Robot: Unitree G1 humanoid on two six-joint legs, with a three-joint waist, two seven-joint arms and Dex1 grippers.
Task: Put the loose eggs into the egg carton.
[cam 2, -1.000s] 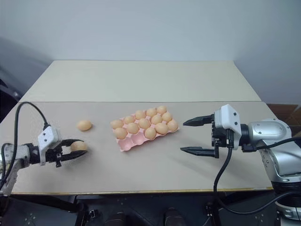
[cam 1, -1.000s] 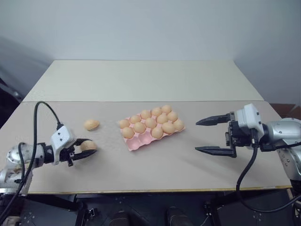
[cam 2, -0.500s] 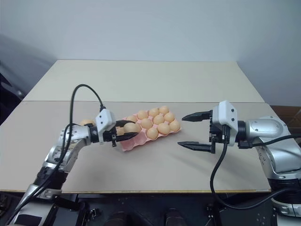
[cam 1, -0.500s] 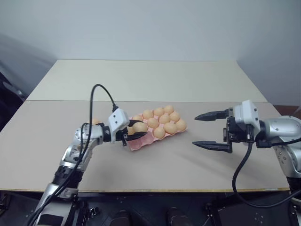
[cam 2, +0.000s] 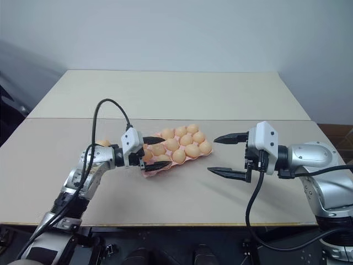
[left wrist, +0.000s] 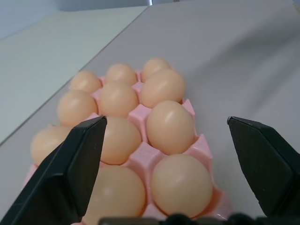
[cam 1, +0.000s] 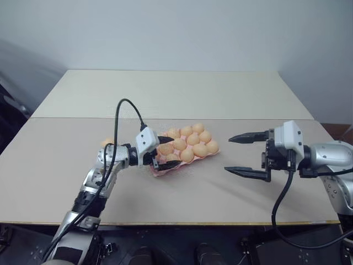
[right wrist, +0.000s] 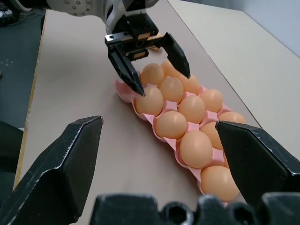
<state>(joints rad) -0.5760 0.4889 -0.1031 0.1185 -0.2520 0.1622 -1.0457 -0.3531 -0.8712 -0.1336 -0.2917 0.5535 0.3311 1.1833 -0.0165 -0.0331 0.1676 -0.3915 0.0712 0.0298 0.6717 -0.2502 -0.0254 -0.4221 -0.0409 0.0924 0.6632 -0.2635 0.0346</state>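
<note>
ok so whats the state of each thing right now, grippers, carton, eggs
left black two-finger gripper: open, straddling the carton's near-left end, holding nothing
right black two-finger gripper: open, empty, apart from the carton
pink moulded egg carton: flat on the table, lidless, mostly filled
orange-tan loose egg: on the table left of the carton, partly hidden by the left arm

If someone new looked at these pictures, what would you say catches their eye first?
The pink egg carton near the middle of the table, packed with orange-tan eggs, draws the eye first. The left gripper hovers over its near-left corner, jaws spread wide. To the carton's right, the right gripper hangs open above the table, pointing toward the carton, and one loose egg peeks out behind the left arm.
</note>
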